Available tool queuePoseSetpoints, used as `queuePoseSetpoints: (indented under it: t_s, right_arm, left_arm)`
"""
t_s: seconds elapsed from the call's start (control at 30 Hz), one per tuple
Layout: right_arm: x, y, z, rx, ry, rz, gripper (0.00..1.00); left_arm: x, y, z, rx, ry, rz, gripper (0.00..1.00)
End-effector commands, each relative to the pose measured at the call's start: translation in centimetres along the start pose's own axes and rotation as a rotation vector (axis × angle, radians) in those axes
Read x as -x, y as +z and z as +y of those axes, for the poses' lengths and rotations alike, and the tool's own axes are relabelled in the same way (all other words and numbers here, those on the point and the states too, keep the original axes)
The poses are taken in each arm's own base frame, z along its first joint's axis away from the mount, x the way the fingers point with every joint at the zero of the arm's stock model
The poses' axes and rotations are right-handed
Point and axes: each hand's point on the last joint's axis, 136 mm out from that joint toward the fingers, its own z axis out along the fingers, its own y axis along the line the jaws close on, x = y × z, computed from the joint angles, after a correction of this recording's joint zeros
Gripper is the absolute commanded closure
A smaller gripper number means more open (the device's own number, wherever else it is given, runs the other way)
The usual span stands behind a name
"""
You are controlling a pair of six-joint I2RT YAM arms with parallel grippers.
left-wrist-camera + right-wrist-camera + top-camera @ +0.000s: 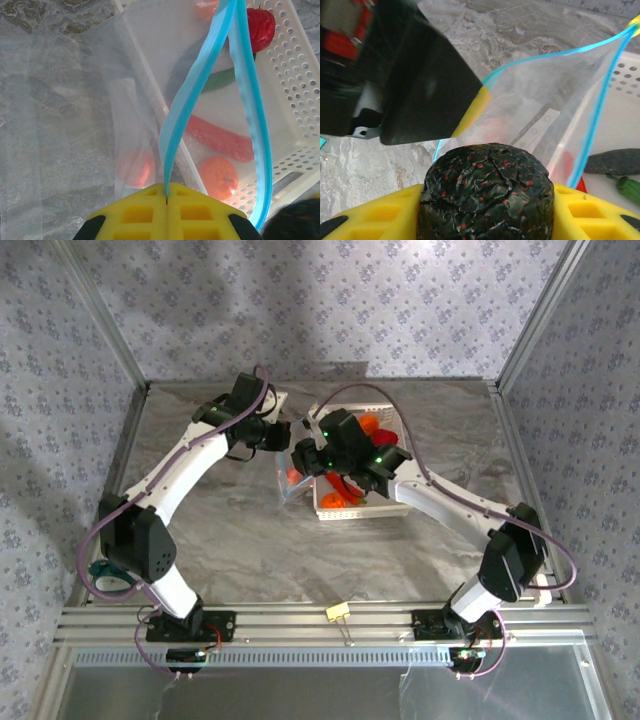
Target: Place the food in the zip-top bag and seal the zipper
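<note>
Entry, as I logged it from the remote station.

1. Bench (pixel 230 540): grey marbled top, carrying everything listed.
2. White perforated basket (pixel 385 502): stood toward the far edge, slightly right of centre.
3. Zip-top bag (pixel 75 100): clear, just beside the basket's left wall, toward the far edge. Its mouth was raised off the bench and gaping.
4. Zipper (pixel 192 95): light blue strip, its two halves parted into a long loop.
5. Left gripper (pixel 166 199): clenched on the zipper at one end of the mouth, yellow pads (pixel 200 212) pressed together with the blue strip between them.
6. Right gripper (pixel 345 455): over the basket's left part, at the bag's mouth, grasping the dark piece (pixel 487 192), a black lump flecked with red, between its yellow pads (pixel 590 210).
7. Cucumber (pixel 615 161): dark green, lying in the basket.
8. Red pepper (pixel 220 137): long, lying in the basket, seen through the plastic.
9. Orange round fruit (pixel 218 177): in the basket, beside the pepper.
10. A further orange-red item (pixel 136 167): blurred behind the film. I could not tell whether it lay inside the bag.
</note>
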Motion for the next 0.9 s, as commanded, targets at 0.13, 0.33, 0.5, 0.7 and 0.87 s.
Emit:
queuePoseSetpoints:
  t_s: [0.13, 0.33, 0.5, 0.7, 0.87]
  right_arm:
    - [0.7, 2.3, 0.3, 0.000, -0.028, -0.007, 0.55]
    - [-0.6, 3.7, -0.5, -0.039, -0.034, 0.043, 0.53]
    - [-1.1, 4.2, -0.8, -0.062, -0.037, 0.072, 0.46]
    - [-1.1, 4.3, -1.1, -0.080, -0.045, 0.087, 0.40]
    - [-1.0, 4.2, -1.1, -0.083, -0.049, 0.089, 0.34]
  left_arm:
    - [1.3, -1.1, -0.8, -0.031, 0.001, -0.039, 1.00]
    - [1.3, -1.7, -0.8, -0.029, 0.006, -0.046, 1.00]
    - [1.4, -2.0, -0.8, -0.026, 0.007, -0.051, 1.00]
    - [1.3, -2.2, -0.8, -0.025, 0.010, -0.052, 1.00]
    - [1.3, -2.3, -0.7, -0.024, 0.011, -0.051, 1.00]
